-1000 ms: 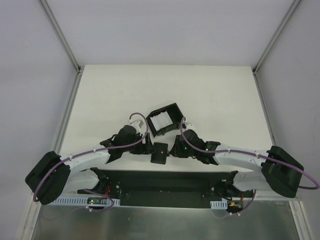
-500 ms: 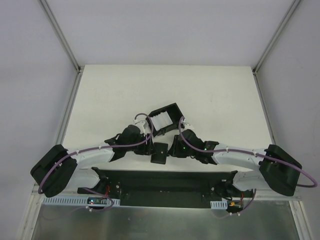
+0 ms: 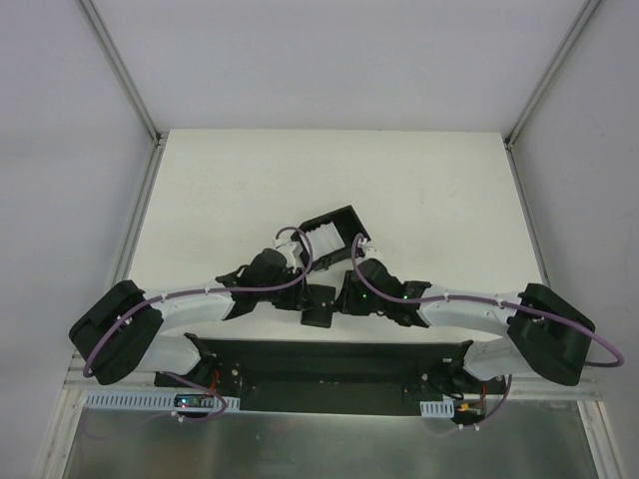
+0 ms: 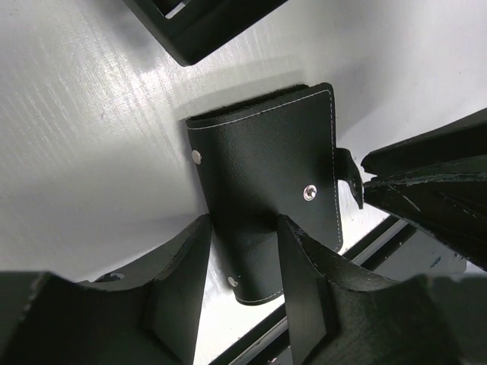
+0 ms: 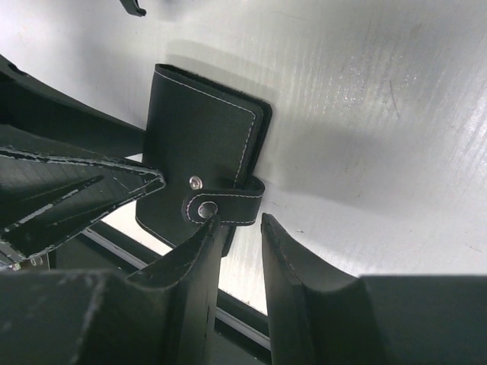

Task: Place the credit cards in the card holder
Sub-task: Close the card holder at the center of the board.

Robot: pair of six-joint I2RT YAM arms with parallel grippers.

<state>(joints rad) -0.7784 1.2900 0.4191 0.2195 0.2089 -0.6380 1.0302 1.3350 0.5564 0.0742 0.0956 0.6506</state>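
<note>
The card holder point(image 3: 319, 304) is a black folded wallet with its clasp tab point(image 5: 228, 205) unsnapped, lying flat near the table's front edge. The credit cards point(image 3: 319, 242) show as white strips inside the black tray point(image 3: 344, 222) behind it. My left gripper point(image 4: 243, 224) straddles the card holder's point(image 4: 266, 175) near left part: one finger beside its edge, the other over its face. A real grip cannot be made out. My right gripper point(image 5: 241, 220) stands narrowly open, its left fingertip point(image 5: 211, 226) touching the tab, with bare table between its fingers.
The black walled tray point(image 4: 202, 30) stands tilted just behind the card holder, close to both wrists. A dark base plate point(image 3: 329, 364) runs along the table's near edge, right below the wallet. Grey walls enclose the white table point(image 3: 429, 190).
My left arm has reached rightward to the card holder and its jaws have narrowed around it. The right gripper edged slightly left. The wallet has stayed in place.
</note>
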